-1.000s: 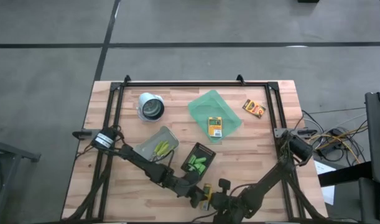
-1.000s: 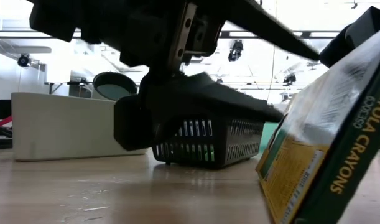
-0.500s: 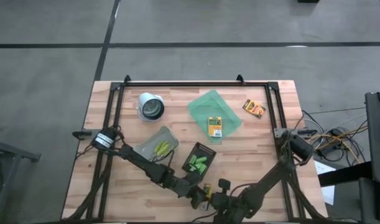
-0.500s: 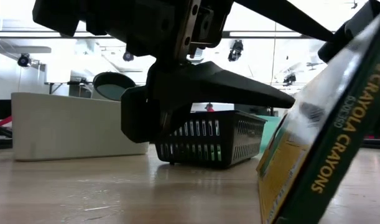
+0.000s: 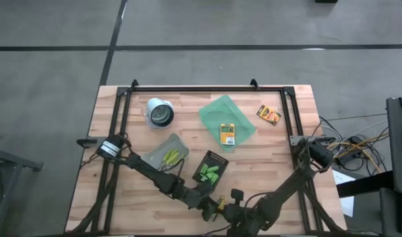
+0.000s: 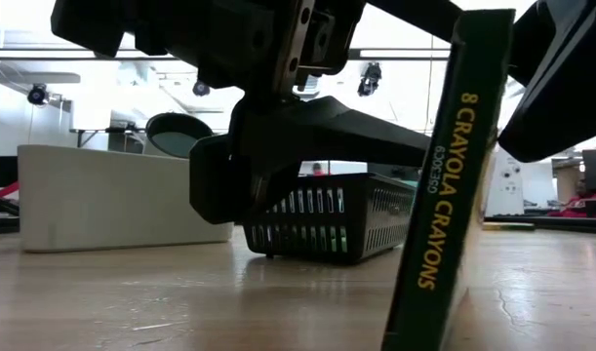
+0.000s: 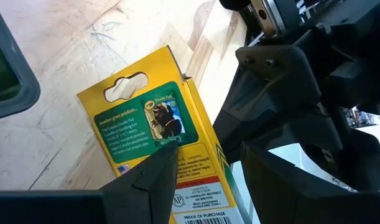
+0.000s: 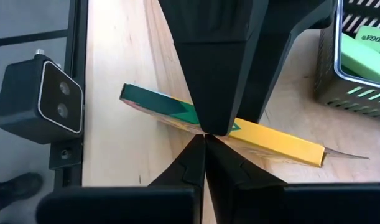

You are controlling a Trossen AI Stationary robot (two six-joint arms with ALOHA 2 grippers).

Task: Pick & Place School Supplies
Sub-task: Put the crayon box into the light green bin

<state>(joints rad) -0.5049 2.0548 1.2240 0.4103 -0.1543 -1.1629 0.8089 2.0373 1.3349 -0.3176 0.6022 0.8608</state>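
A yellow-and-green crayon box [image 6: 444, 195] stands nearly upright at the table's near edge, its narrow lettered side facing the low view. My left gripper [image 6: 419, 148] reaches it level from the left and is part open around it. My right gripper [image 8: 205, 138] is shut and comes down from the right, with its tips at the box. In the high view both grippers meet around the box [image 5: 220, 201]. A second crayon box [image 5: 227, 133] lies flat on the green tray [image 5: 214, 110]. A third [image 5: 269, 115] lies on the table at the far right. My left gripper is around the box about its middle, one finger [image 7: 157, 177] lying on the printed face [image 7: 153, 127], the other behind the box. The fingers come level from the table's left, across the box. The box stands almost upright; its lower end leaves the low view. My right gripper's shut fingertips rest against the box's narrow side [image 8: 239, 132], opposite the left finger, slanting down from the right.
A black basket [image 5: 210, 172] with green markers stands just beyond the grippers. A clear bin [image 5: 169, 157] with yellow-green scissors is to its left. A white cup [image 5: 160, 113] stands at the far left. The low camera's housing [image 8: 40, 99] sits at the near edge.
The crayon box has tipped from a slant, with its yellow face toward the near edge, to almost upright, with only its narrow side toward that edge. Both grippers have stayed at the box.
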